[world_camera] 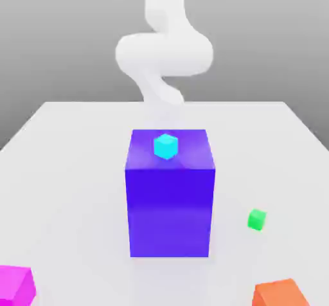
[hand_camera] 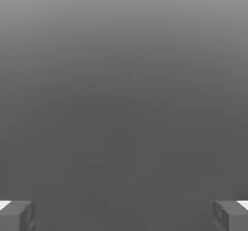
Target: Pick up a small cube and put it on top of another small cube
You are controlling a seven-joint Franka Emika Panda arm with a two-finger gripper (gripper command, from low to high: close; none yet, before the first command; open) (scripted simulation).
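The small cube (world_camera: 14, 284), bright magenta-pink, rests on the white table (world_camera: 71, 170) at the near corner on the exterior view's left, partly cut off by the frame edge. My white arm (world_camera: 164, 54) rises behind the table's far edge, well away from that cube. In the hand view my gripper (hand_camera: 124, 216) is open, its two grey fingertips (hand_camera: 17, 216) standing far apart against a plain grey background with nothing between them.
A big blue-violet block (world_camera: 170, 202) stands mid-table with a tiny cyan cube (world_camera: 166, 146) on its top. A tiny green cube (world_camera: 257, 219) lies to the exterior view's right of the block. An orange cube (world_camera: 283, 294) sits at the near right edge.
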